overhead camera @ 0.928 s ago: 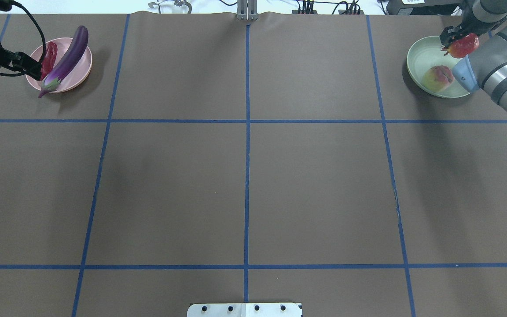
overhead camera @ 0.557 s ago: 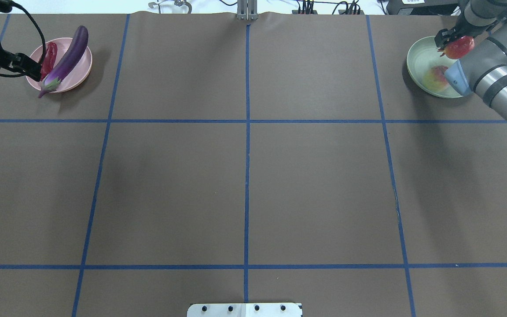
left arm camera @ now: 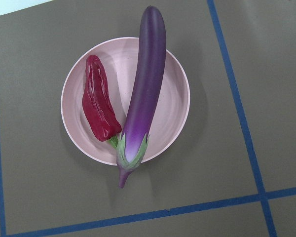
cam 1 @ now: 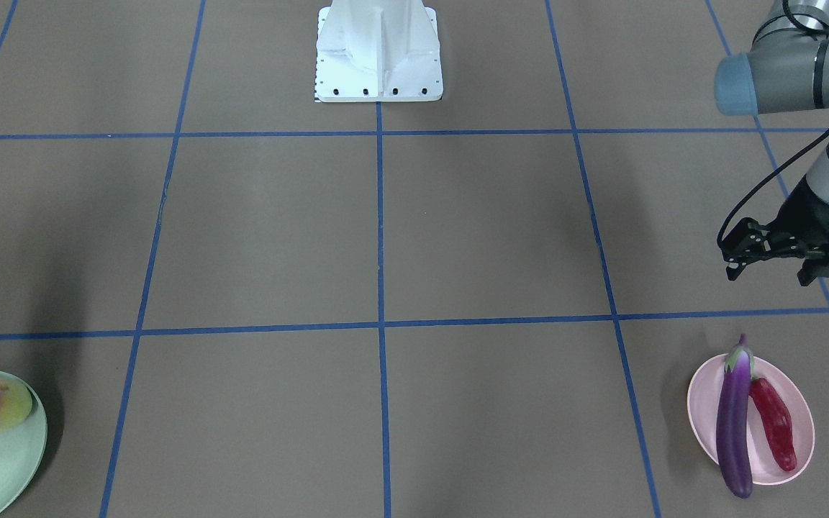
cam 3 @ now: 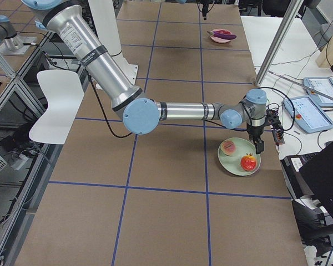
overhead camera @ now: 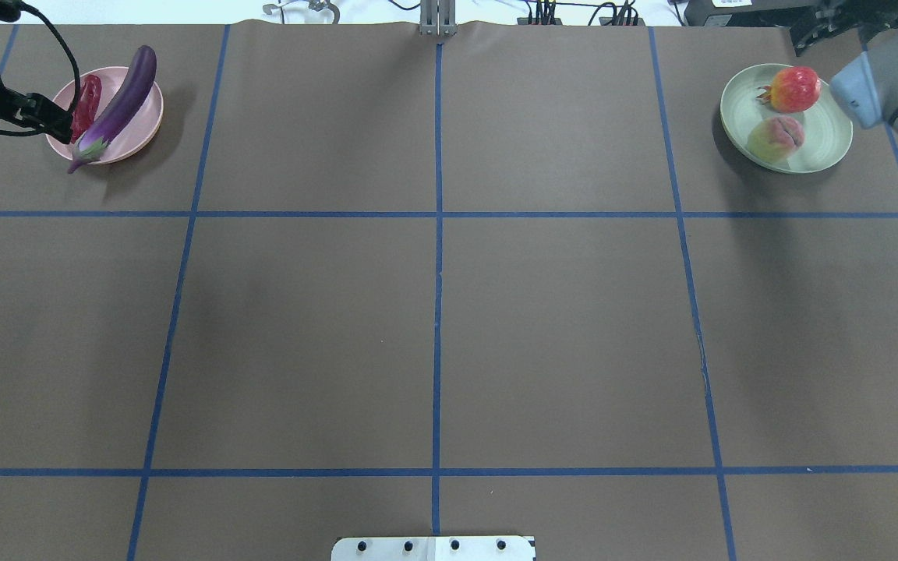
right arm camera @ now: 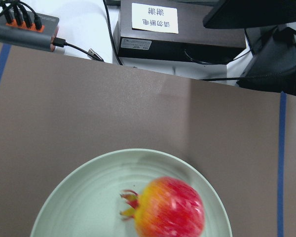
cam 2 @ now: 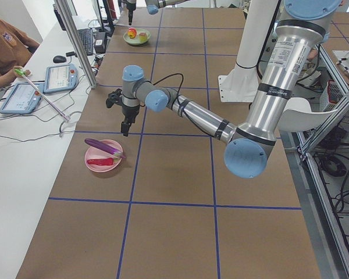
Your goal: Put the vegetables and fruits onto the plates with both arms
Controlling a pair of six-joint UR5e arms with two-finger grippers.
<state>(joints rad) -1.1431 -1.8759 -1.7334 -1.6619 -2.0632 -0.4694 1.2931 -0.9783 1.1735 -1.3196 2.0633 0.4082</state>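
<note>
- While both plates are loaded, we see the left gripper (cam 1: 769, 273) hanging in the air near the pink plate (left arm camera: 175, 106), released, with its fingers spread and nothing between them.
- We find the eggplant (left arm camera: 145, 84) lying across the pink plate; its capped stem end and its rounded tip both reach past the rim.
- We see the chili pepper (left arm camera: 98, 106) just beside the eggplant and wholly inside the rim, with its green stem close against the eggplant's cap.
- At the other end of the table (overhead camera: 433, 327), the right gripper (cam 3: 268, 143) hangs above the edge of the mint green plate (overhead camera: 831, 140). It grasps nothing, and from the right side view we judge its fingers to stand apart.
- We see the peach (overhead camera: 776, 139) resting on the mint green plate, on the side nearer the robot.
- The red-orange fruit (overhead camera: 793, 88) rests on the same plate beyond the peach, close to it, and clear of the gripper. In the right wrist view it is slightly blurred, and its spiky crown points to that view's left.
- Blue tape lines divide the brown table into squares, and the white base block (cam 1: 378, 50) stands at the robot's edge.
</note>
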